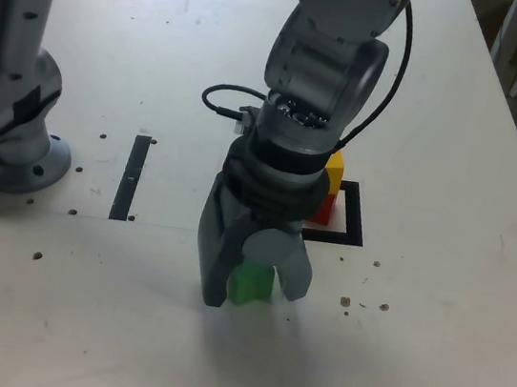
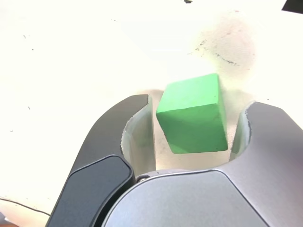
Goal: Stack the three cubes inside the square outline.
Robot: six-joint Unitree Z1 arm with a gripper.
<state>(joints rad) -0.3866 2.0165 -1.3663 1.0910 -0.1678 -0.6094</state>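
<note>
Rigid green matte cube (image 2: 194, 116), probably light, between open claw (image 2: 199, 125) fingers
Grip 2 opposite side faces, low down.

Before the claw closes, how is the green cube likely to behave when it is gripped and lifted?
The green cube will probably stay stiff, since its edges look straight. Its flat faces suggest it would slide or pivot between the claw's pads rather than roll. Its matte surface probably gives some grip.

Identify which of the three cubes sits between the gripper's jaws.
The green cube; the yellow and red ones are at the black square outline.
</note>
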